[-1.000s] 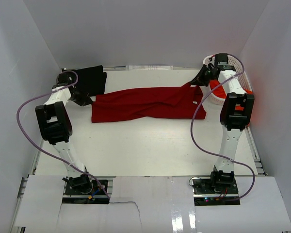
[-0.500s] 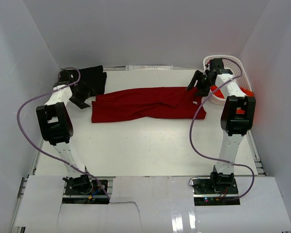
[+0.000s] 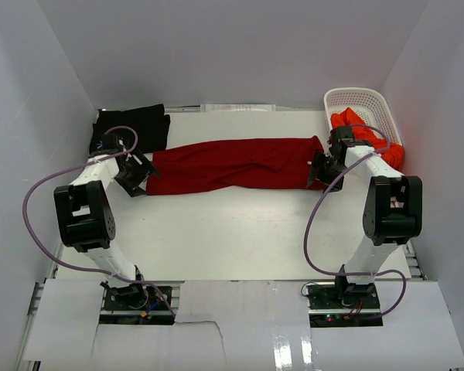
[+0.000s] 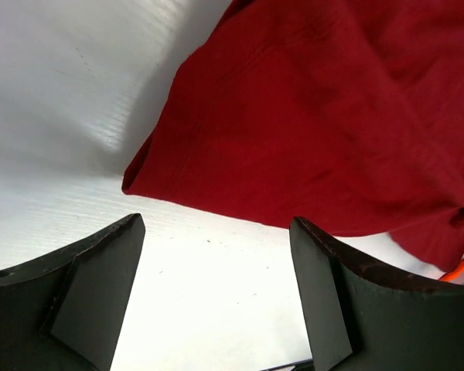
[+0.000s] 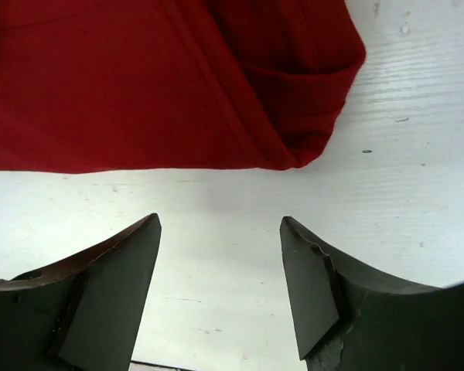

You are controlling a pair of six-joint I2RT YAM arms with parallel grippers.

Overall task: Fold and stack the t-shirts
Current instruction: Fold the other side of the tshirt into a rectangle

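Dark red t-shirt (image 3: 232,164) lies as a long, folded strip across the far half of the table (image 3: 232,232), running from near the left edge almost to the right edge. A second ago its right end was lifted toward the far right corner; now the whole strip rests flat on the surface. In the top view its right tip is covered by the right arm's wrist, and each wrist camera shows only one end of it.

Black t-shirt (image 3: 143,127) lies folded flat in the far left corner, where it was before; its near left part is behind the left arm and its cable.

White basket (image 3: 356,91) stands in the far right corner. The right arm covered much of it a second ago, and it is now in plain sight. An orange-red t-shirt (image 3: 348,120) spills over its near rim, partly behind the right arm.

Left gripper (image 4: 215,232) has come nearer from the far left corner; its jaws stand wide apart over bare table, just short of the strip's left end, holding nothing. Right gripper (image 5: 220,224), earlier up by the basket, is likewise spread and empty beside the right end.
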